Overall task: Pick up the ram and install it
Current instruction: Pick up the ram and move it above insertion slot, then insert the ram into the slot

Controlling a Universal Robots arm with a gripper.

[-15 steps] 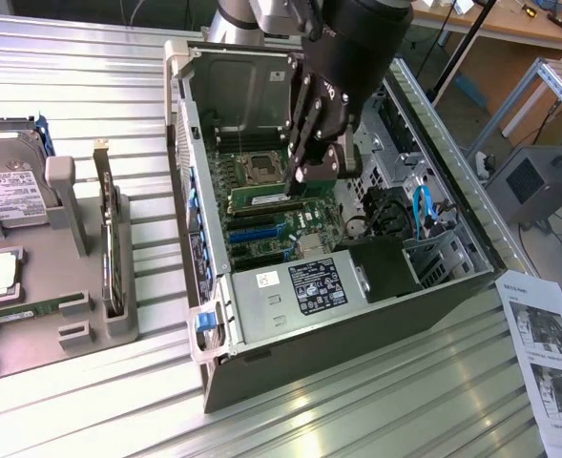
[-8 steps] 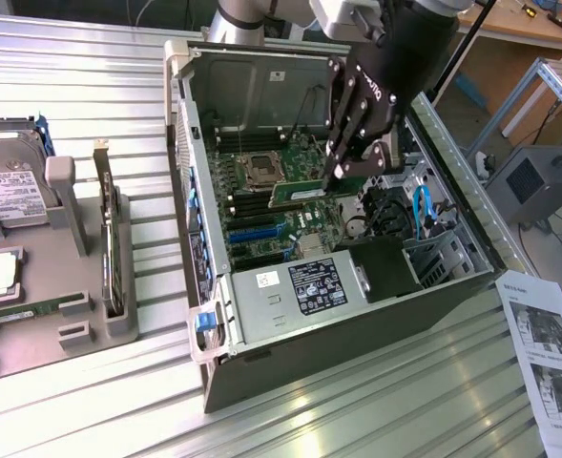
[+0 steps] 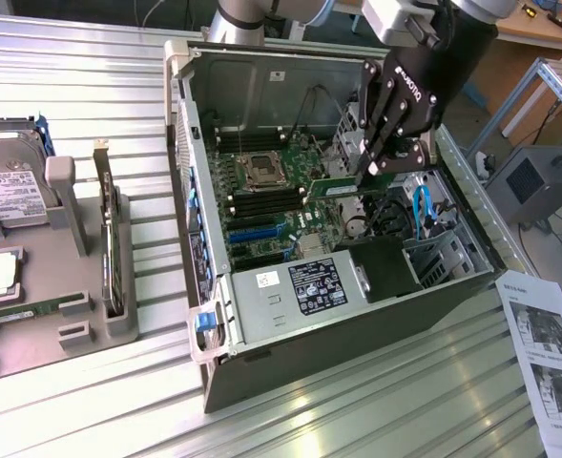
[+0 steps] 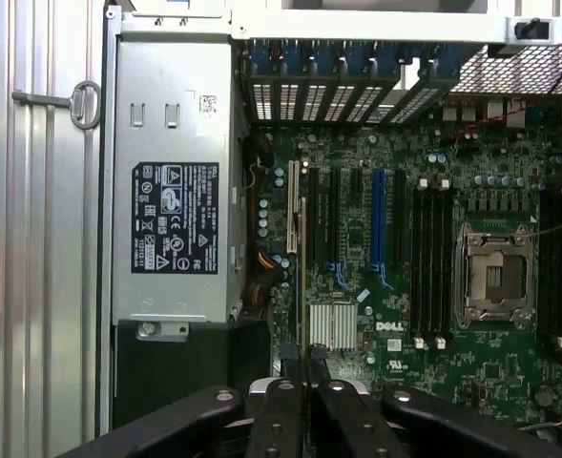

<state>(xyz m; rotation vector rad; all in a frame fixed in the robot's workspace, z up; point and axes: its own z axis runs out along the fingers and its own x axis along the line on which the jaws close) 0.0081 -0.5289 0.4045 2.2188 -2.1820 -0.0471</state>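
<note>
The ram point(image 3: 333, 186), a narrow green stick, is pinched near its middle by my black gripper point(image 3: 372, 168), which is shut on it. It hangs level above the motherboard point(image 3: 285, 215) inside the open computer case point(image 3: 357, 329), toward the drive cage, past the ends of the expansion slots. In the wrist view the ram point(image 4: 302, 277) appears edge-on as a thin line running out from between my fingers point(image 4: 279, 386), over the board to one side of the black memory slots point(image 4: 431, 258). Those slots flank the CPU socket point(image 4: 495, 277).
The power supply point(image 3: 300, 286) fills the case's near corner, and blue cables point(image 3: 419, 205) lie by the drive cage. On the exterior view's left a grey fixture point(image 3: 80, 305) holds a hard drive point(image 3: 4, 181) and an upright expansion card point(image 3: 112, 258). Printed sheets point(image 3: 548, 353) lie at the right.
</note>
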